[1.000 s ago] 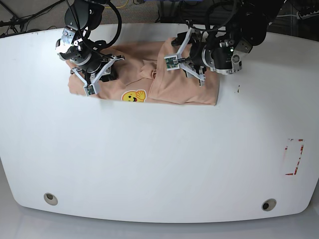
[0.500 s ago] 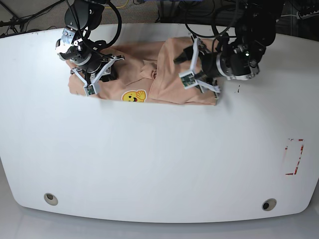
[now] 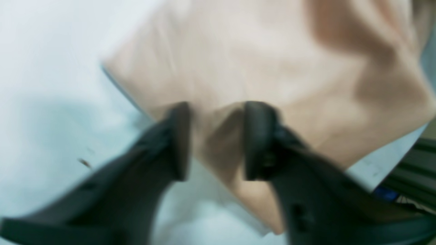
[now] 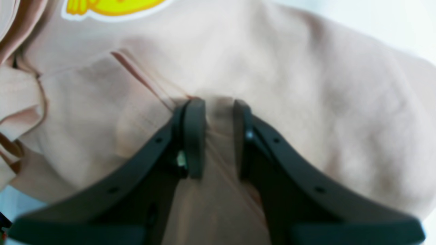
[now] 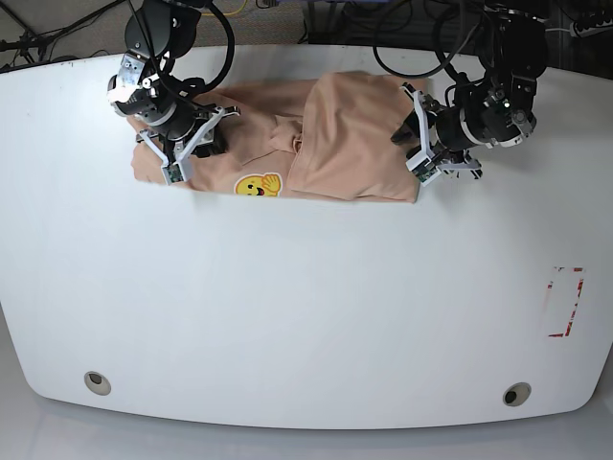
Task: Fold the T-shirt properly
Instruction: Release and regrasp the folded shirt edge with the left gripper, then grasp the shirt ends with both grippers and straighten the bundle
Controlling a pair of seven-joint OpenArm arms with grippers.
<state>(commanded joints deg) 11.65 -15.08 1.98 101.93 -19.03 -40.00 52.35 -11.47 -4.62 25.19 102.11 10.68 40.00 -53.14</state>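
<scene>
— Where is the shirt now?

— The peach-pink soft cotton T-shirt point(image 5: 335, 144) lies at the far side of the white table point(image 5: 306, 307), partly folded. Its right part, as I look from the front, is turned over onto the body, and the small yellow smiley-face print point(image 5: 257, 185) shows at the near edge, beside that flap.

— And the two arms?

— The right gripper point(image 5: 182, 158), which stands at the left from where I look, is down on the left part of the shirt. In its wrist camera the black fingers point(image 4: 194, 136) stand close together with a gap between them and the pink cloth lying beneath, so it does not hold the shirt. The yellow print is at the upper edge of that picture.

— The other one?

— The left gripper point(image 5: 419, 163) is at the right edge of the shirt, beside the folded flap. In its own camera the picture is blurred, but its two dark fingers point(image 3: 178, 139) are parted, with a clear gap. Pink cloth shows through the gap, with white table to the left. I cannot tell if the fingers touch the cloth; they do not hold it.

— Anything else on the table?

— A red mark point(image 5: 565, 302) near the right edge and two round holes point(image 5: 96, 381) in the near corners.
</scene>
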